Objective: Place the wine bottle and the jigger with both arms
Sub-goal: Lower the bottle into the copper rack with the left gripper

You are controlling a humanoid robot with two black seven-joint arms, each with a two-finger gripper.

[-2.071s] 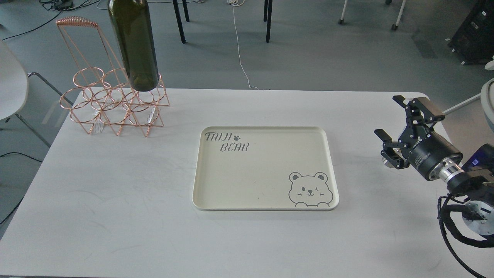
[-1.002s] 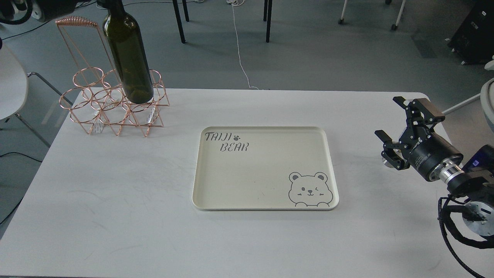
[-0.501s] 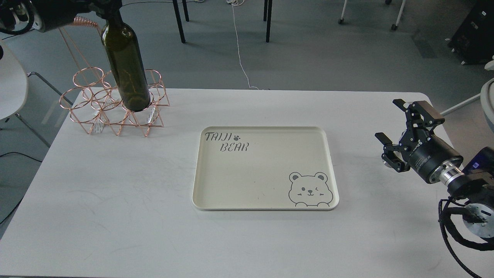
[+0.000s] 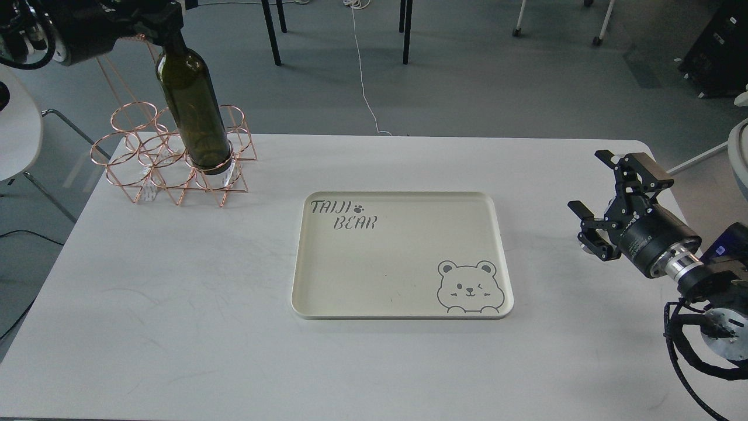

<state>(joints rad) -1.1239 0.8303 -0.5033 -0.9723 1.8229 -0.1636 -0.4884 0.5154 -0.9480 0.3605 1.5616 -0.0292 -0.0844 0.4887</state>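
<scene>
Beside tray (image 4: pixel 501 245), rack (image 4: pixel 146 169) ringing wine bottle (image 4: pixel 196 111)

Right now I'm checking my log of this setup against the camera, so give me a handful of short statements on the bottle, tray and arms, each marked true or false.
1. The wine bottle stands in the copper wire rack. True.
2. The tray holds the bottle. False: nothing lies on the tray.
3. The left gripper is at the bottle's neck. True.
4. The right gripper has its jaws closed on the tray's rim. False: its jaws are apart, right of the tray.
5. The tray bears a bear drawing. True.
</scene>
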